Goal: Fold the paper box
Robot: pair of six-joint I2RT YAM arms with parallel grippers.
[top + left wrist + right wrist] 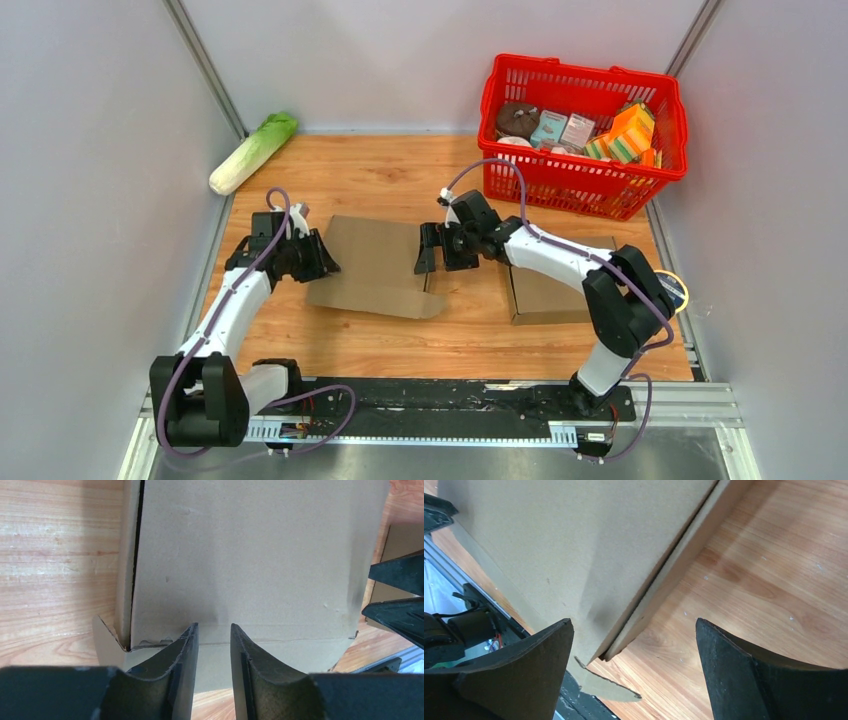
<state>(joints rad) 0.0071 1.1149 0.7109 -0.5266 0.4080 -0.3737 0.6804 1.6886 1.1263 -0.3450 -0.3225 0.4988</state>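
The paper box [372, 262] is a flat brown cardboard piece lying on the wooden table between my two arms. My left gripper [320, 256] is at its left edge. In the left wrist view [213, 626] its fingers stand a narrow gap apart above a creased flap of the box [250, 555], with nothing between them. My right gripper [430, 250] is at the box's right edge. In the right wrist view [634, 622] its jaws are wide open, with a corner of the box [549, 540] and a loose flap lying below and between them.
A second cardboard box [555, 295] lies under my right arm. A red basket [500, 100] of groceries stands at the back right. A napa cabbage [252, 152] lies at the back left. Grey walls close in both sides.
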